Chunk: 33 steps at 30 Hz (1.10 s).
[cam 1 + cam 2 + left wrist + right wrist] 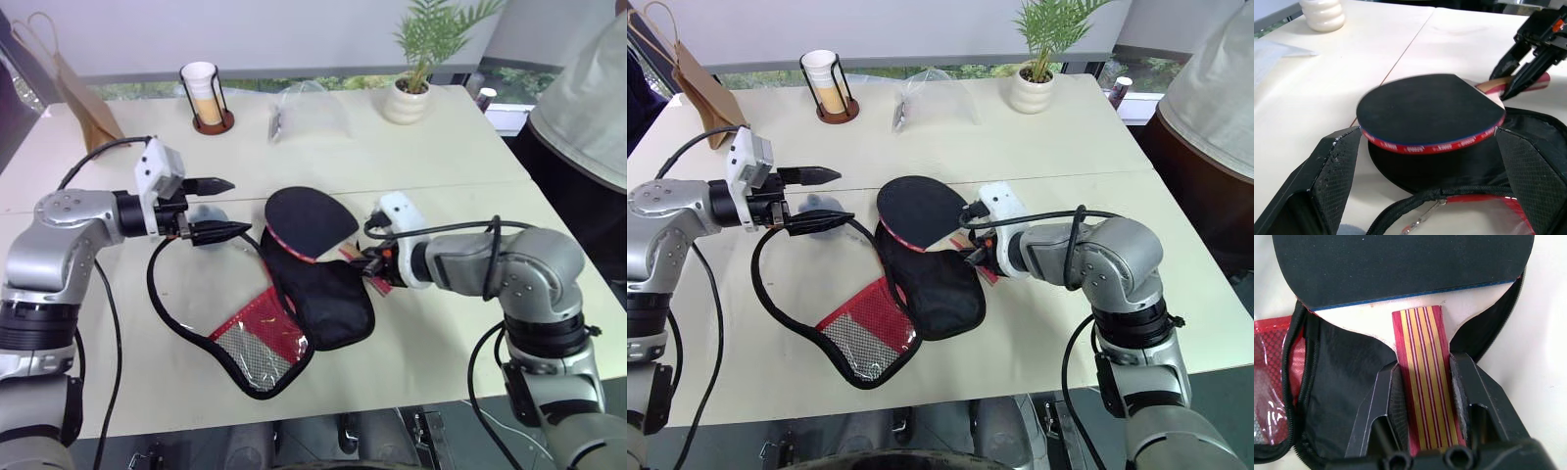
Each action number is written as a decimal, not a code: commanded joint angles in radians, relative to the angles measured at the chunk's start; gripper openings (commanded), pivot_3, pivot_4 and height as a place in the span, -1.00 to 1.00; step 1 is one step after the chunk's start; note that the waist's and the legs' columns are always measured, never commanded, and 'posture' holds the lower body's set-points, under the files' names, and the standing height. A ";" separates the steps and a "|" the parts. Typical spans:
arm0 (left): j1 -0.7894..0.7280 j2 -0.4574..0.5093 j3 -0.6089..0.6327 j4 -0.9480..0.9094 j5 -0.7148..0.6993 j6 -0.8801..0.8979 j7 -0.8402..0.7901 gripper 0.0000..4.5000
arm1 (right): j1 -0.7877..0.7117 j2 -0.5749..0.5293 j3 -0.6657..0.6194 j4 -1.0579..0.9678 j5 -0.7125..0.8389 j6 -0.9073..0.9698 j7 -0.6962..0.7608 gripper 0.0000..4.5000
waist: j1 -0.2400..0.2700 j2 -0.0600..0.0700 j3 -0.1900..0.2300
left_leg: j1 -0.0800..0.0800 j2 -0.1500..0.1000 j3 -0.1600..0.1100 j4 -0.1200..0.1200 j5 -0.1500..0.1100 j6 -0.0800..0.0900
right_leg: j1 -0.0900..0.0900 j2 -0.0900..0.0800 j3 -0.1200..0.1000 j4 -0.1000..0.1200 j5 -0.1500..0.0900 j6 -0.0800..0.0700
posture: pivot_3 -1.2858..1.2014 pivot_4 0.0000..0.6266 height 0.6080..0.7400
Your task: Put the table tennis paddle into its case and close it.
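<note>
The case (328, 304) lies unzipped on the table, its black half under the paddle and its red mesh flap (257, 328) spread toward the front left. The table tennis paddle (309, 217) hangs tilted over the black half, with the blade jutting past the half's far end. My right gripper (1425, 374) is shut on the striped wooden handle (1422, 357), one finger (1382, 401) on each side. My left gripper (235, 206) stands open to the left of the blade, above the flap's black rim. Its fingers (1327, 181) point toward the blade (1430, 105) with nothing between them.
A paper cup in a wire holder (203, 93), a clear plastic bag (309, 113) and a potted plant (416, 73) stand along the table's far side. A brown paper bag (73, 88) leans at the far left. A person (588, 98) stands at the right edge.
</note>
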 commanded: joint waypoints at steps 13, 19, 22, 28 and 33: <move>0.000 0.015 0.025 -0.040 -0.009 0.013 -0.001 1.00 | -0.040 -0.070 0.051 0.208 0.812 -0.128 -0.755 -0.64 | 0.001 0.000 0.000 | 0.000 0.000 0.000 0.000 0.000 0.000 | 0.000 0.000 0.000 0.000 0.000 0.000 | 0.03 -0.52 1.00; -0.007 0.017 0.022 -0.027 -0.004 0.009 -0.012 1.00 | -0.082 -0.191 0.222 0.153 1.040 -0.322 -0.848 0.01 | -0.002 0.000 0.000 | 0.000 0.000 0.000 0.000 0.000 0.000 | 0.000 0.000 0.000 -0.001 0.000 0.000 | 0.03 -0.52 1.00; -0.009 0.017 0.021 -0.023 -0.002 0.007 -0.015 1.00 | -0.116 -0.216 0.255 0.125 1.040 -0.343 -0.777 0.70 | -0.003 0.000 0.000 | 0.000 0.001 -0.001 0.000 0.000 0.000 | 0.000 0.001 0.000 -0.001 0.000 0.000 | 0.03 -0.52 1.00; -0.009 0.020 0.027 -0.015 0.004 -0.001 -0.020 1.00 | -0.194 -0.305 0.233 0.107 0.946 -0.300 -0.556 0.99 | 0.004 0.000 0.000 | 0.000 0.001 -0.001 0.000 0.000 0.000 | 0.000 0.000 0.000 -0.001 0.000 0.000 | 0.03 -0.52 1.00; -0.011 0.018 0.024 -0.013 0.009 -0.010 -0.020 1.00 | -0.075 -0.580 0.292 -0.016 0.229 -0.588 0.113 0.99 | 0.023 -0.001 0.000 | -0.002 0.000 0.000 0.000 0.000 0.000 | -0.001 -0.001 0.000 -0.003 -0.002 -0.003 | 0.03 -0.52 1.00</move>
